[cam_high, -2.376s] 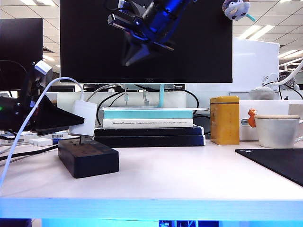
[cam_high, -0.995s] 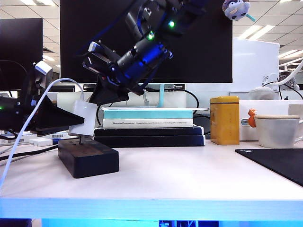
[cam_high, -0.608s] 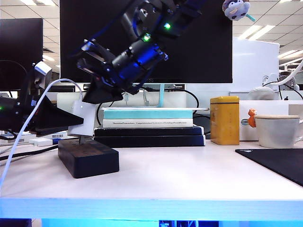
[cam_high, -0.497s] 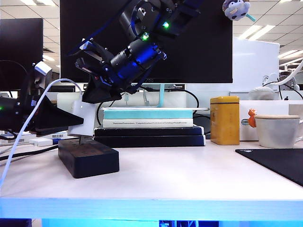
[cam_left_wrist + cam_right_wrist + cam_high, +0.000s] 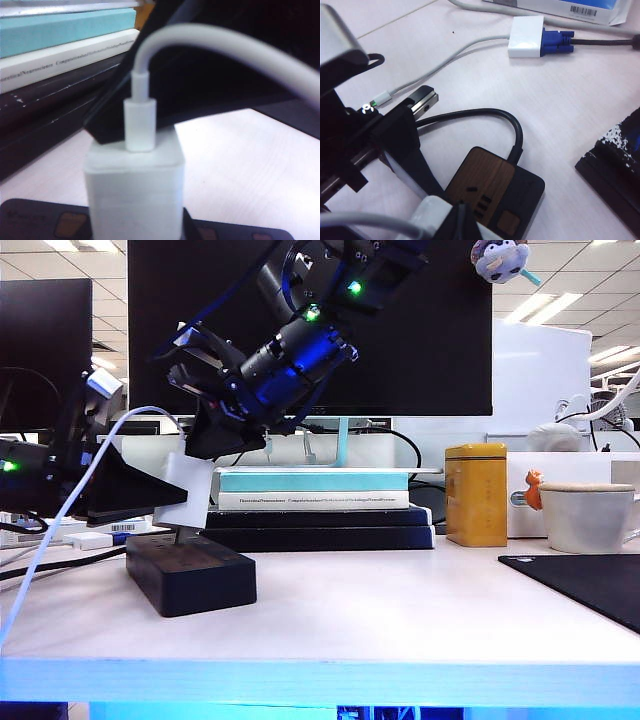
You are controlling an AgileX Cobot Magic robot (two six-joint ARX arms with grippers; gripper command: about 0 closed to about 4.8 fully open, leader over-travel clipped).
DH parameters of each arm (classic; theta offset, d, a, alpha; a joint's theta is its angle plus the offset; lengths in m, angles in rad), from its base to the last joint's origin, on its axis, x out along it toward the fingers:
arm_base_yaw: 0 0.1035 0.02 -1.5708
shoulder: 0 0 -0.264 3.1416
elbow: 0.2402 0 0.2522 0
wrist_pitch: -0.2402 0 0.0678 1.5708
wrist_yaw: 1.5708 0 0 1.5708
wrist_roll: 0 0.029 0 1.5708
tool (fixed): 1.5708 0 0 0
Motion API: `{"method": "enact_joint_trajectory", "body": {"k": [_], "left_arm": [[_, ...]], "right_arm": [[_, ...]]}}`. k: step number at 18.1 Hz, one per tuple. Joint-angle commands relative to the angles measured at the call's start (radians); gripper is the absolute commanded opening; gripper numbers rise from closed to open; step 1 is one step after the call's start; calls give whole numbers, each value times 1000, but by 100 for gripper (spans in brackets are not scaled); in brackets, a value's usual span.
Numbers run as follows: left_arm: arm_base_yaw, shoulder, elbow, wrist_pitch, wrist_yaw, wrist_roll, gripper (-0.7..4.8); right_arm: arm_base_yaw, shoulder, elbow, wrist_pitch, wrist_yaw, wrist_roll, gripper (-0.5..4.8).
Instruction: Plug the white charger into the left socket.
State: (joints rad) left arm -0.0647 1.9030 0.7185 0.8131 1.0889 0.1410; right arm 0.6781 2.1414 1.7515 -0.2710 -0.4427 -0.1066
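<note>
The white charger [image 5: 190, 490] hangs tilted over the far left end of the black power strip [image 5: 190, 575], with my left gripper [image 5: 165, 498] shut on its sides. Its prongs [image 5: 178, 533] reach the strip's top; whether they sit in the left socket is hidden. My right gripper [image 5: 215, 445] is shut, its tip resting on the charger's upper edge. In the right wrist view that tip [image 5: 462, 220] lies against the charger [image 5: 432, 215] above the strip [image 5: 495, 190]. The left wrist view shows the charger [image 5: 134, 185] with its cable [image 5: 200, 42] arching away.
A stack of books [image 5: 315, 510] lies right behind the strip, under the monitor [image 5: 310, 330]. A yellow tin [image 5: 475, 495], a mug [image 5: 585, 515] and a black mat [image 5: 590, 585] are to the right. A white adapter [image 5: 527, 36] and the strip's black cord [image 5: 480, 116] lie beyond.
My right arm has come down from in front of the monitor, and its shut tip now rests at the charger's top. The charger and the left gripper have shifted slightly right.
</note>
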Motion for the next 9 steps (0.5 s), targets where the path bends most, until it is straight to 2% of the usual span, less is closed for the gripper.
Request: {"method": "enact_joint_trajectory", "body": {"k": [1, 9], "left_arm": [[-23, 11, -9, -56, 36, 3, 115], [19, 11, -9, -87, 56, 1, 115]], "right_arm": [[17, 15, -14, -137, -28, -29, -6], [22, 11, -14, -163, -35, -53, -6]]}}
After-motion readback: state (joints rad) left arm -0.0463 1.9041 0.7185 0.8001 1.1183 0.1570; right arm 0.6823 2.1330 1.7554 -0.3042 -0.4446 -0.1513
